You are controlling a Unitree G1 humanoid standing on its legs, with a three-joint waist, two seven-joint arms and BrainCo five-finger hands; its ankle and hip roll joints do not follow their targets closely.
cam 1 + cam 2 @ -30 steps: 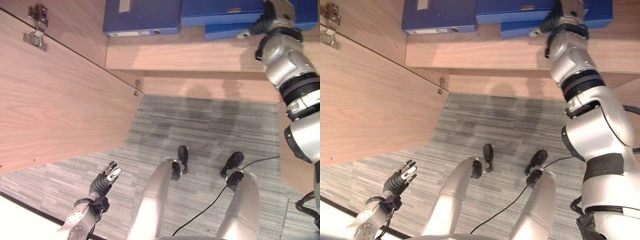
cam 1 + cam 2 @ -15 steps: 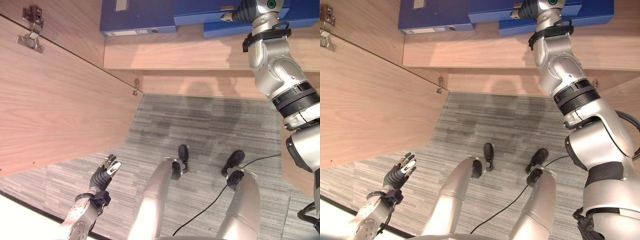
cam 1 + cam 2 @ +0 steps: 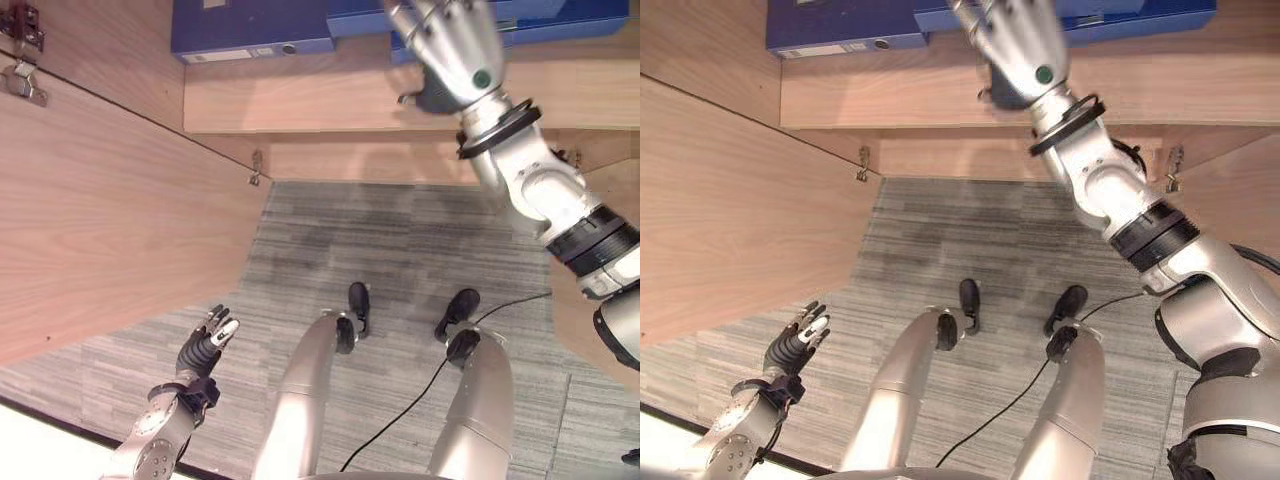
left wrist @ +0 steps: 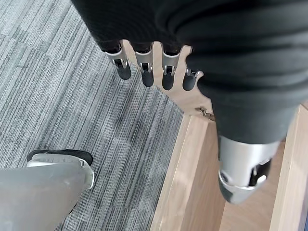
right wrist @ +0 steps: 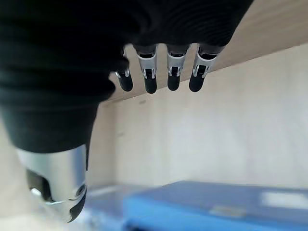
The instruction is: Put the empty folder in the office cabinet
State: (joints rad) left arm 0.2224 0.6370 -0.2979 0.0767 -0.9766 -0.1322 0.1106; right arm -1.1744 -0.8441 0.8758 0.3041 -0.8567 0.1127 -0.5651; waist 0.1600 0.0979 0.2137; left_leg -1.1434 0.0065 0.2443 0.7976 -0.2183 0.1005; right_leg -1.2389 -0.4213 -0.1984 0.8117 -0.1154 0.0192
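The right hand (image 3: 1015, 45) is raised on an outstretched silver-grey arm in front of the light wooden cabinet shelf (image 3: 330, 100). Its back, with a green dot, faces the head camera. In its own wrist view the fingers (image 5: 150, 77) hang straight in a row with the thumb (image 5: 55, 185) apart, so the hand is open and empty. Past them a flat blue folder (image 5: 216, 207) lies on the shelf, below the hand and not touching it.

In the eye views blue folders lie on their sides on the shelf. One blue folder with a white spine label (image 3: 250, 30) lies toward the left. More blue folders (image 3: 560, 20) sit at the middle and right, partly hidden behind the right hand and forearm. Which of them is the task's empty folder cannot be told.

The left hand (image 3: 205, 345) is low at the robot's left side above the grey striped carpet floor (image 3: 400, 250). Its dark-tipped fingers (image 4: 144, 72) are spread and relaxed, holding nothing.

The open light wooden cabinet door (image 3: 110, 220) stands on the left, reaching out toward the robot, with metal hinges (image 3: 22, 70) on its inner face. A second wooden door edge (image 3: 1230, 200) shows on the right, close by the right arm.
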